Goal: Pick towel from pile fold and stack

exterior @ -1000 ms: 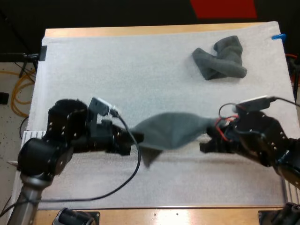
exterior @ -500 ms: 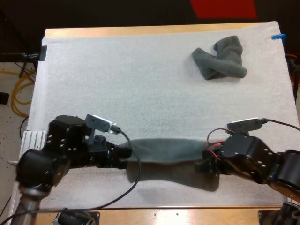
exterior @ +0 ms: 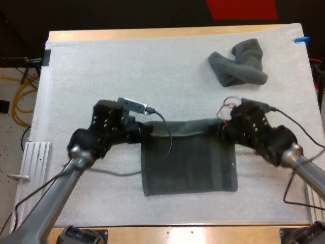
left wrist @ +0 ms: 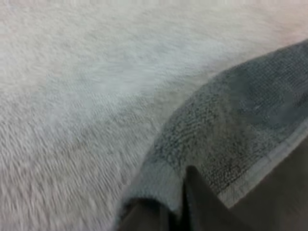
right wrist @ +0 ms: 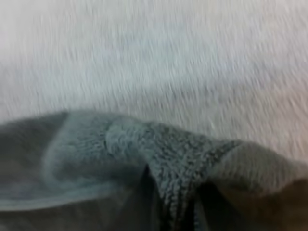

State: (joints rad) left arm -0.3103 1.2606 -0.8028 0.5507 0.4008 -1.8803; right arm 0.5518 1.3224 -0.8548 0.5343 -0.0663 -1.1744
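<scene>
- The left gripper [exterior: 146,130] is sitting left of the frame's centre in the high view, pinching the upper left corner of the spread towel [exterior: 190,161].
- The right gripper [exterior: 224,133] is sitting right of centre at about the same height, pinching the same towel's upper right corner.
- The spread towel is stretching between the two grippers. Its top edge is running as a nearly straight band from one to the other.
- The rest of the dark grey-green cloth is lying as a rough rectangle in the lower middle of the frame, toward the near edge of the white mat [exterior: 117,71].
- In the left wrist view, the towel's hemmed corner [left wrist: 226,130] is bunching over the mat. A dark finger [left wrist: 202,207] is pressing into the cloth where it folds.
- In the right wrist view, a thick ridge of towel [right wrist: 173,149] is rising off the mat, squeezed between that arm's jaws.
- The crumpled towel [exterior: 238,63] is lying in the upper right of the high view. It is well apart from both grippers and from the spread towel.
- The wooden table [exterior: 152,33] is showing as a strip along the mat's far side, at the top of the frame.
</scene>
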